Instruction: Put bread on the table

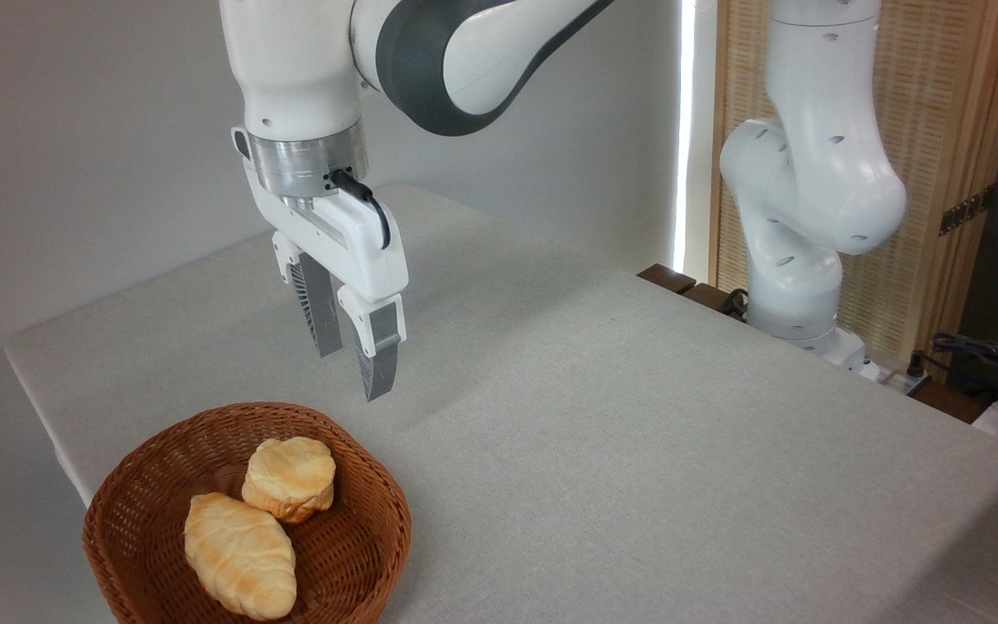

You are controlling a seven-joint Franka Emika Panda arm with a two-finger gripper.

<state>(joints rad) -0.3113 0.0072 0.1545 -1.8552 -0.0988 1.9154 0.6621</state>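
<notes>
The bun lies in the basket, leaning on the upper end of the loaf; the two touch. The pincer hangs above and just behind the basket's far rim, released, its fingers wide apart with nothing between them, pointing down.

The next step looks like the approach for the pick. To do it well, the pincer should come forward and a little left until it is centred over the bun, then descend straight. The gap looks about as wide as the bun, and the fingers can open no wider. The fingers are best set across the bun's free sides, so that neither one digs into the loaf or catches the basket wall. The bun looks soft: a light squeeze on its thicker orange sides should hold it without crushing. Lift clear of the rim before moving over the worktop.

The bun's underside and its contact with the loaf are hidden. The basket's near edge is cut off by the frame.
</notes>
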